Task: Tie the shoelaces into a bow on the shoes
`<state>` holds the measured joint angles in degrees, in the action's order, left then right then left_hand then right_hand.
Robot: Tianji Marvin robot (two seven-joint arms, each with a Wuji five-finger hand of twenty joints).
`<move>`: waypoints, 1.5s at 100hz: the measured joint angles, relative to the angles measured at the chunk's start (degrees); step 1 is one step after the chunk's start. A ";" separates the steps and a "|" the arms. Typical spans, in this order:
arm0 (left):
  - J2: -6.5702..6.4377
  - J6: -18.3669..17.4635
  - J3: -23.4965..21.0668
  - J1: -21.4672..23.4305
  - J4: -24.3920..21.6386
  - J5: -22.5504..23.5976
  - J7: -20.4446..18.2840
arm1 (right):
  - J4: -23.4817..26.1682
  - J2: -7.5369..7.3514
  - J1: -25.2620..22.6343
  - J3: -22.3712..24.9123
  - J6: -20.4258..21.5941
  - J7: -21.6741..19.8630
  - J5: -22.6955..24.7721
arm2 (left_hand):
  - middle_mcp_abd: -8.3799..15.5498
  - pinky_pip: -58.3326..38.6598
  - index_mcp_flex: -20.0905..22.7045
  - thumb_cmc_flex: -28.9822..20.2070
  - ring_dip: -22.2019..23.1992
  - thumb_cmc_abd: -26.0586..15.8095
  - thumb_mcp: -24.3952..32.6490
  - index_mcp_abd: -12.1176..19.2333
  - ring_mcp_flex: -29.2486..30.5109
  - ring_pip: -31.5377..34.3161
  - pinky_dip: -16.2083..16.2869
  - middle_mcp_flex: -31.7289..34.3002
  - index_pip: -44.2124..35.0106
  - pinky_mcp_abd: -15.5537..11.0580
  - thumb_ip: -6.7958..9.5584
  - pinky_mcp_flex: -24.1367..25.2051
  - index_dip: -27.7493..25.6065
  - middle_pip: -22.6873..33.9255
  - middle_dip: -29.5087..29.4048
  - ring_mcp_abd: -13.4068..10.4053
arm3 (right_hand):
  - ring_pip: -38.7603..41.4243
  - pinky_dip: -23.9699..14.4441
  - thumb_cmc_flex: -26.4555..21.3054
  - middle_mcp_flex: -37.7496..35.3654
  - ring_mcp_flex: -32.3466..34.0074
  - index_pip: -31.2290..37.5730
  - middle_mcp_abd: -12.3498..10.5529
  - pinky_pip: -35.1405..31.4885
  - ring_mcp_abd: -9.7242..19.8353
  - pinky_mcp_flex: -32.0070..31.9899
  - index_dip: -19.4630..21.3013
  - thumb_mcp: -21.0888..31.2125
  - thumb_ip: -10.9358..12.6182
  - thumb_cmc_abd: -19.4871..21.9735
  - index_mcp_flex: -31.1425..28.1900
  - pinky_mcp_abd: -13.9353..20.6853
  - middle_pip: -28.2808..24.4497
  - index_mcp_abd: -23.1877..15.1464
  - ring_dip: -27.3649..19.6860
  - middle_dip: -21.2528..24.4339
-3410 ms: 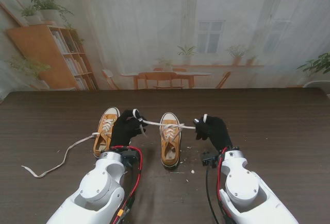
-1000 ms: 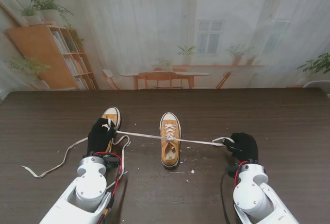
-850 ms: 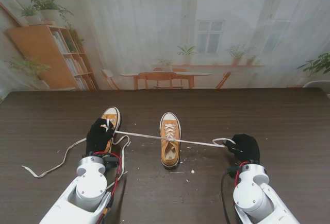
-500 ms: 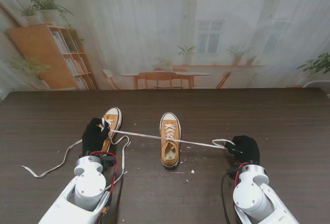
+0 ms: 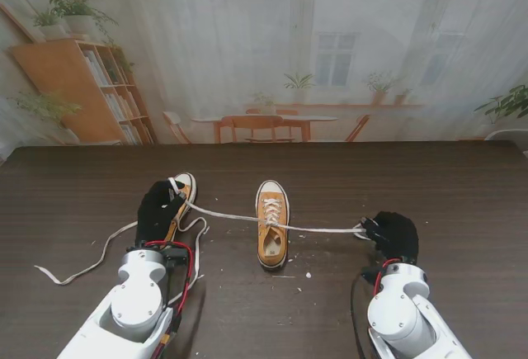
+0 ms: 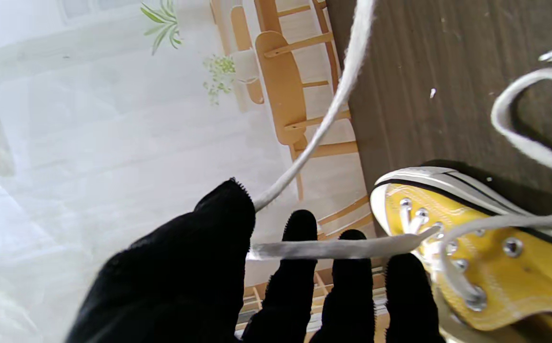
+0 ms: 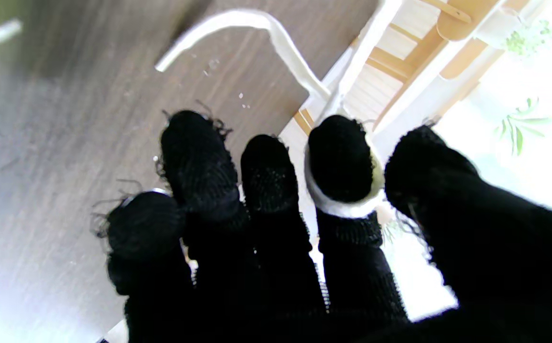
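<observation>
Two mustard-yellow sneakers stand on the dark table. The right shoe sits midway between my hands, its white lace drawn out to both sides, a little slack toward the left hand. My left hand, black-gloved, is half open at the lace's left end over the left shoe; the left wrist view shows the lace running out from under the thumb, beside that shoe. My right hand is shut on the right end; in the right wrist view the lace is looped around one finger.
The left shoe's own lace trails loose across the table toward the left edge. Small white crumbs lie near the right shoe's heel. A printed backdrop of shelves and chairs rises at the table's far edge.
Since 3.4 s ago both hands have pulled far apart, drawing the lace out across the right shoe. In the last second the left hand moved slightly toward the left shoe's toe.
</observation>
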<state>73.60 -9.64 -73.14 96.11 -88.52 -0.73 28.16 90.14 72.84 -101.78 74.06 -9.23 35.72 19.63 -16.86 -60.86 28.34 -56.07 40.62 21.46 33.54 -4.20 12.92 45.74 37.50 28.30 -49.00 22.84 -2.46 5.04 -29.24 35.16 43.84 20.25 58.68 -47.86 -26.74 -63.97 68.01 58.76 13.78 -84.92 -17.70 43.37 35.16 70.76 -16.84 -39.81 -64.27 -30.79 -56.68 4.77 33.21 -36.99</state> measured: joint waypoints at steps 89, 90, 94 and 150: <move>-6.88 13.91 -9.63 10.20 -14.47 35.08 -15.93 | 12.40 -3.56 -9.11 5.24 -13.11 -8.87 17.97 | -1.37 13.47 10.55 7.85 -2.90 -9.45 -13.74 -13.76 -1.63 -12.54 6.17 -2.99 43.28 -1.35 4.57 -0.40 17.97 -14.35 -12.47 0.19 | -3.62 3.36 4.86 16.81 -17.27 -29.64 3.47 5.45 -3.35 -18.96 -19.79 -5.84 7.29 7.84 19.01 1.62 -0.07 7.27 -2.78 3.44; -6.92 13.91 -9.78 10.27 -14.47 35.16 -15.90 | 12.39 -3.58 -9.11 5.24 -13.01 -8.88 17.92 | -1.50 12.19 11.59 7.85 -2.90 -9.45 -13.74 -13.74 -0.84 -11.36 5.62 -2.02 42.55 -1.35 4.67 -0.59 17.54 -14.09 -12.47 0.42 | -3.99 3.53 4.86 17.16 -17.62 -29.33 3.47 5.52 -3.35 -19.44 -19.51 -5.88 7.29 7.86 19.10 1.83 -0.20 6.83 -2.78 3.44; -7.10 13.90 -10.37 10.59 -14.47 35.46 -15.77 | 12.39 -3.65 -9.12 5.24 -12.14 -8.94 17.39 | -1.86 9.55 14.34 9.27 -2.90 -9.46 -13.93 -13.72 1.05 -10.92 4.20 -0.12 40.37 -1.35 4.68 -1.33 15.34 -14.11 -12.47 1.29 | -4.16 3.82 4.97 18.17 -18.46 -28.12 3.24 5.93 -3.28 -20.27 -18.35 -7.01 7.29 7.90 19.35 2.34 -0.01 5.44 -2.78 3.42; -11.14 14.73 -15.11 14.43 -18.95 54.07 -27.93 | 12.79 -4.92 -7.50 0.73 -7.01 -13.40 16.40 | 0.07 -3.80 32.23 14.86 -3.32 -11.52 -27.38 -3.77 21.30 -4.19 -1.97 22.96 -21.38 1.17 6.56 -18.21 -7.71 -9.18 -12.47 2.09 | -4.20 5.14 5.47 18.34 -18.90 -23.62 1.81 5.99 -2.50 -19.60 -14.25 -7.02 7.29 8.21 15.99 3.50 -0.07 2.11 -2.79 3.42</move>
<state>62.45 5.09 -88.24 110.54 -107.47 53.35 0.23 102.93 67.92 -109.28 74.79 -16.24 22.32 36.03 -16.79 -64.67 60.57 -41.22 37.30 9.95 6.15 -7.97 34.22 41.55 35.52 51.26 -70.37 24.01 4.10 -13.17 -36.95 25.98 31.37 22.35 54.48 -42.72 -21.27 -45.63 49.10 35.14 15.59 -78.93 -20.20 23.77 20.91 63.74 -9.55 -31.61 -48.28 -27.29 -56.76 6.88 30.42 -33.57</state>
